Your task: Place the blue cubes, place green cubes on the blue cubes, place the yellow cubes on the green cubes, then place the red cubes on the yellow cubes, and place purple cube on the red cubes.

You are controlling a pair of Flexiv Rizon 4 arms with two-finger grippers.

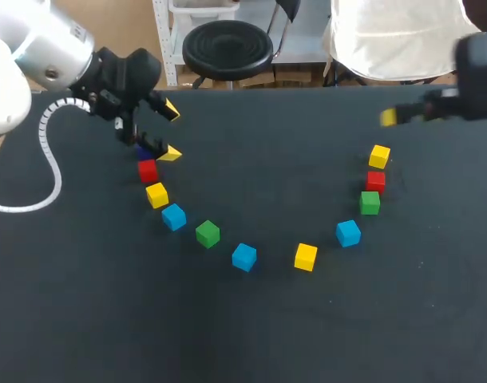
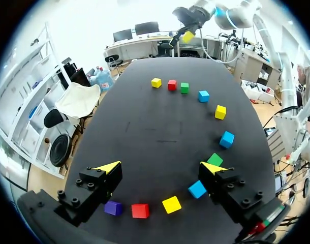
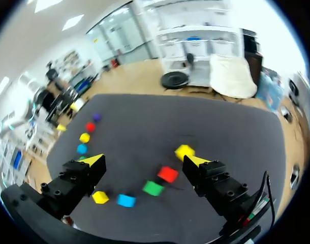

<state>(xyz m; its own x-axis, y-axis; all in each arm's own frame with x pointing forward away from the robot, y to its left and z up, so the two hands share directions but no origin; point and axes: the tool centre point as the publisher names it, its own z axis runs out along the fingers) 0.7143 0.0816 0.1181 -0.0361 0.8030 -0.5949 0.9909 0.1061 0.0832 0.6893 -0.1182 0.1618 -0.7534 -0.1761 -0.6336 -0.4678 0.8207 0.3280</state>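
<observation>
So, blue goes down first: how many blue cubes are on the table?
3 blue cubes: one next to the green cube on the left, one in the middle, one on the right by a yellow cube. None looks hidden.

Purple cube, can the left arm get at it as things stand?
Probably yes. The left gripper is open and hangs well above that end of the row; the purple cube lies uncovered near one finger. The red cube beside it could crowd a finger.
</observation>
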